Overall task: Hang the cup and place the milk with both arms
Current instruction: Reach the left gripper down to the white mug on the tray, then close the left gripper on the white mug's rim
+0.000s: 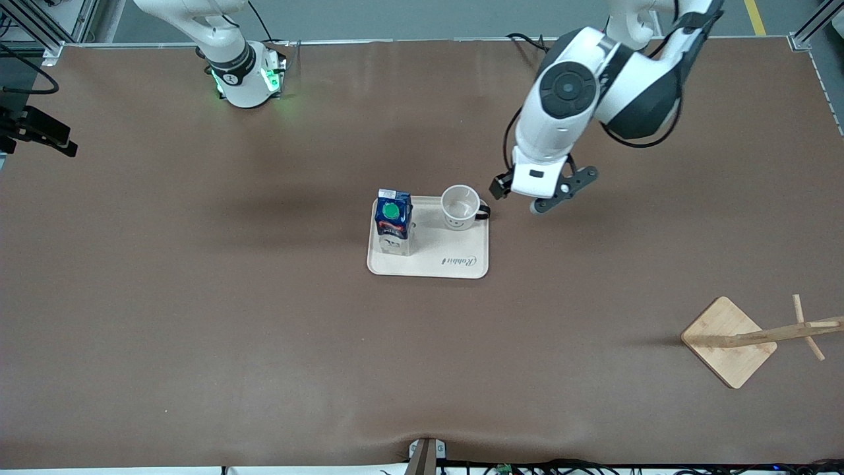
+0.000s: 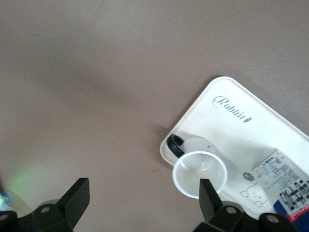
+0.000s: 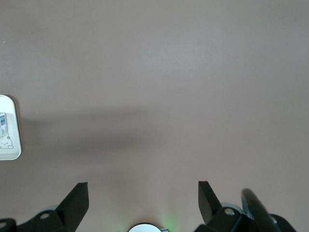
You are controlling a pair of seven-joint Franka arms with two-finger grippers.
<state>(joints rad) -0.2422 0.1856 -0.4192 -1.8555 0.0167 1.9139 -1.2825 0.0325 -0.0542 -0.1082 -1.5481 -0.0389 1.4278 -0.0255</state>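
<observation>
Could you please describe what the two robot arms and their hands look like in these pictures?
Both arms are glossy white with black joint bands. The left arm has a round dark grey joint cap and black cables along it; its left hand has matte black, wedge-shaped fingers. The right arm shows a green light at its base; its right hand looks the same.

The right gripper (image 3: pixel 140 203) is cut by the front view's left edge; the right wrist view cuts its finger (image 3: pixel 77 200) bases at the edge; the tray (image 3: pixel 8 130) shows there only as a corner; the left wrist view cuts the milk (image 2: pixel 285 186) at the edge; the wooden rack (image 1: pixel 765 335) runs off the front view's edge; the milk's print is too small to read
</observation>
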